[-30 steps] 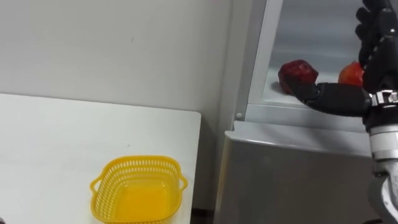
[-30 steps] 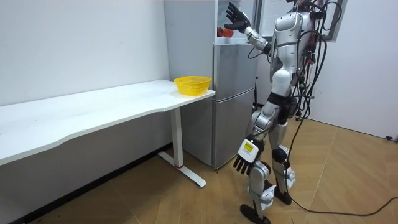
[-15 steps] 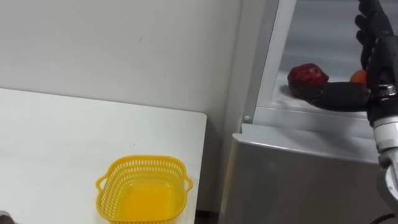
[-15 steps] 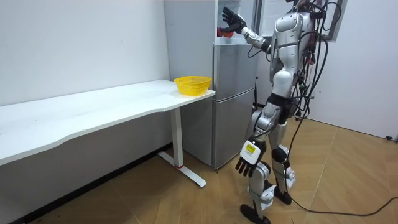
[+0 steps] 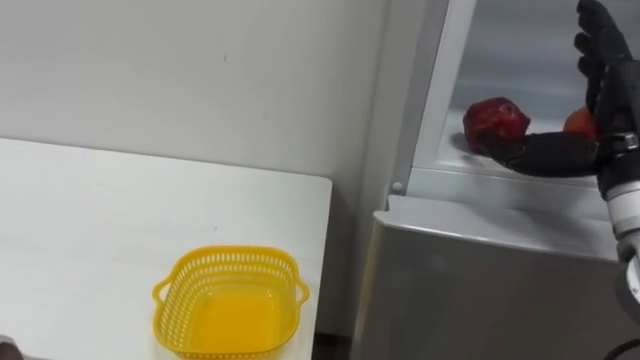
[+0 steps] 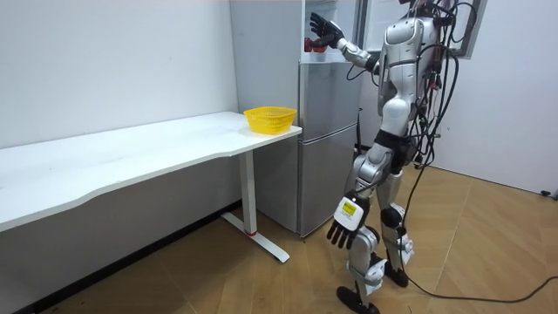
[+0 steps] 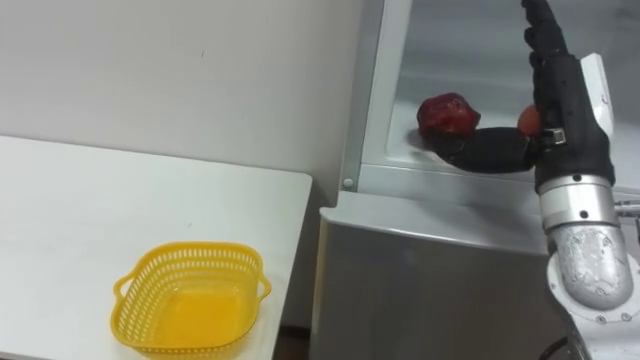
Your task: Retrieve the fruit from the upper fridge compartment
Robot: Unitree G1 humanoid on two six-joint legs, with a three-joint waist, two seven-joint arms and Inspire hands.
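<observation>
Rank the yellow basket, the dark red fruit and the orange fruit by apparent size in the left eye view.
1. yellow basket, largest.
2. dark red fruit.
3. orange fruit, smallest, though the right hand partly hides it.

The upper fridge compartment [image 5: 520,50] is open at the front, with free room above its shelf. A dark red fruit [image 5: 496,118] and an orange fruit [image 5: 575,122] occupy the shelf. The right hand [image 5: 618,100], fingers straight, stands in front of them. The frame post [image 5: 437,90] bounds the opening's left side.
</observation>
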